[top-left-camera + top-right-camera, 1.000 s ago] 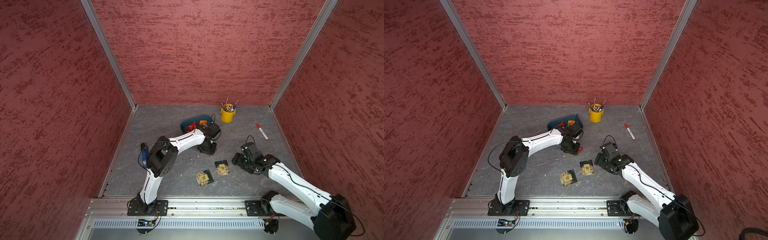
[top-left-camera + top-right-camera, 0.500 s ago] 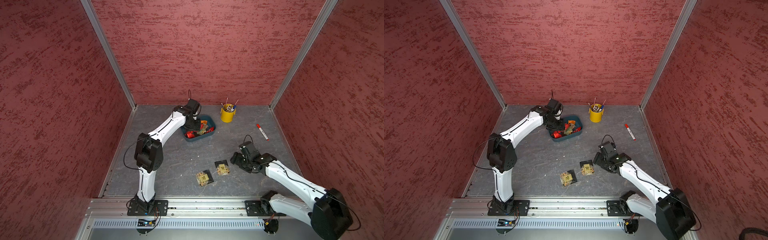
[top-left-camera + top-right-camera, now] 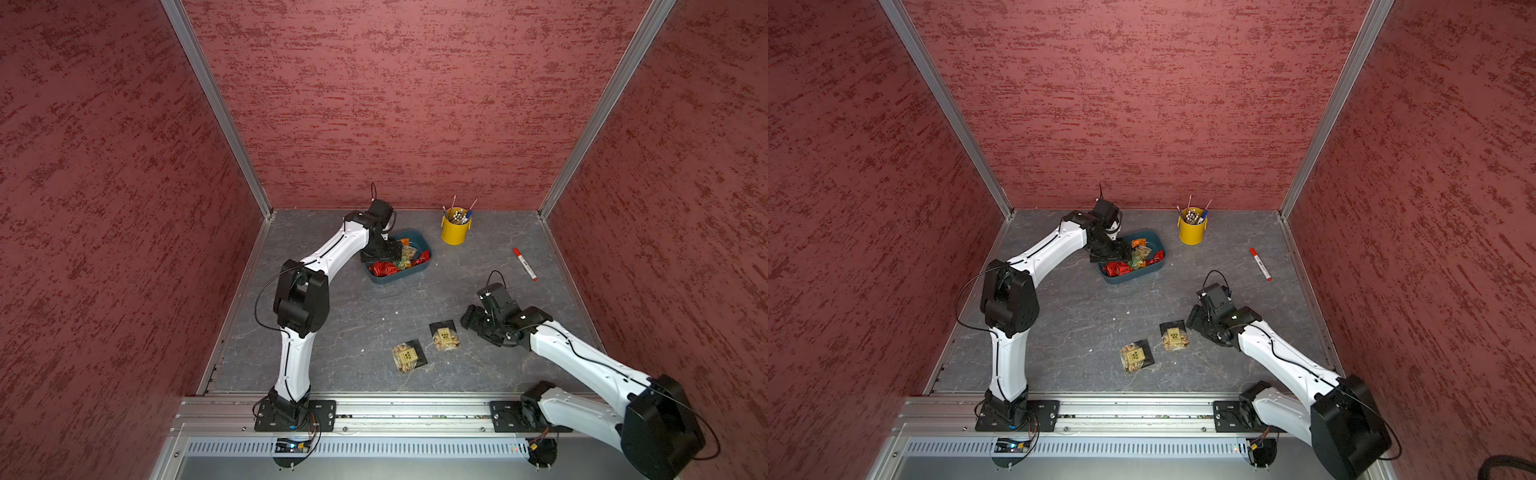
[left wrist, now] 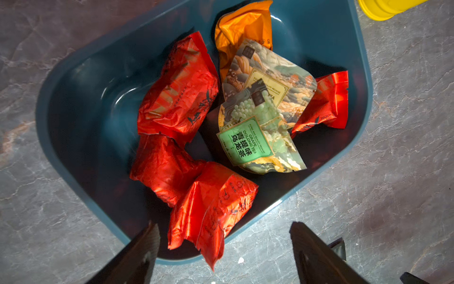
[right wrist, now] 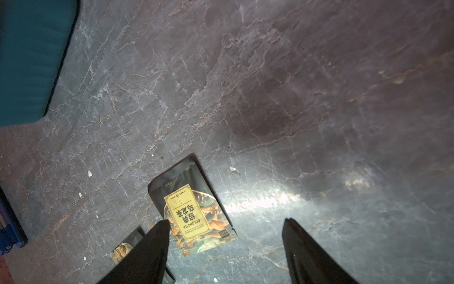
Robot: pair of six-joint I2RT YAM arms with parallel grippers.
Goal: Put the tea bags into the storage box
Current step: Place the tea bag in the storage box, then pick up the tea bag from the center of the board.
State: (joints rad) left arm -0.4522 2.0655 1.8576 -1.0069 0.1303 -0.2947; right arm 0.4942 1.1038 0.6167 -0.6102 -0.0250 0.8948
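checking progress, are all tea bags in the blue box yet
No, two black pouches lie on the table outside the storage box.

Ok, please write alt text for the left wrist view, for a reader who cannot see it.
A dark teal storage box on a grey table holds seven tea bags: four red foil sachets, one orange sachet and two illustrated pouches. The left claw hangs open over the box's rim.
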